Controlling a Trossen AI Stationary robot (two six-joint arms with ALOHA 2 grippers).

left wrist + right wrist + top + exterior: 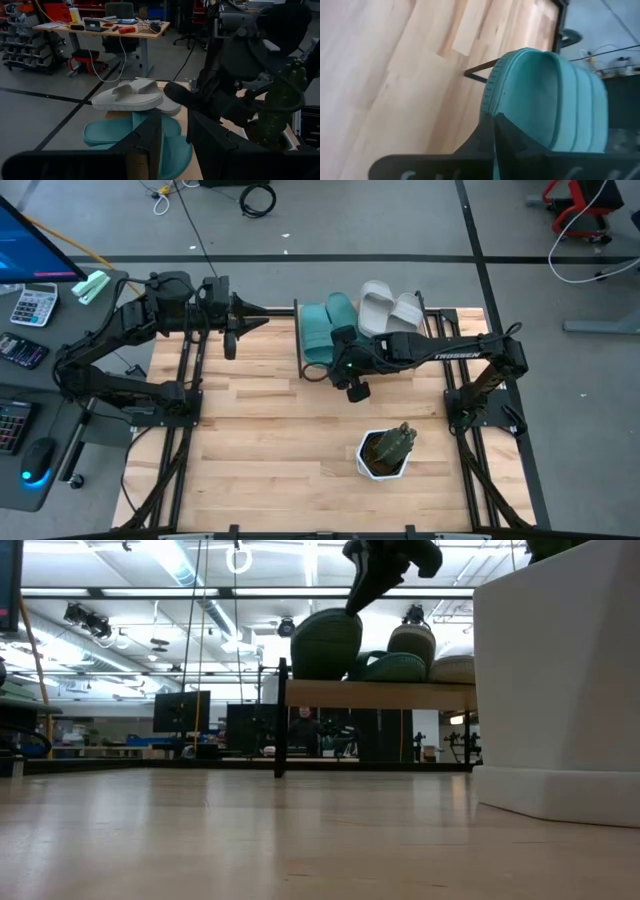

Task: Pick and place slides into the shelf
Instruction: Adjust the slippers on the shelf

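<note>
Teal slide (547, 97) sat just past the right gripper (496, 131), fingers fully closed, gripping nothing. Left gripper (172, 142) partly open, empty, hovering off the shelf (312, 372).

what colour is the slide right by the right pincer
Teal-green slide, clearest in the right wrist view.
</note>
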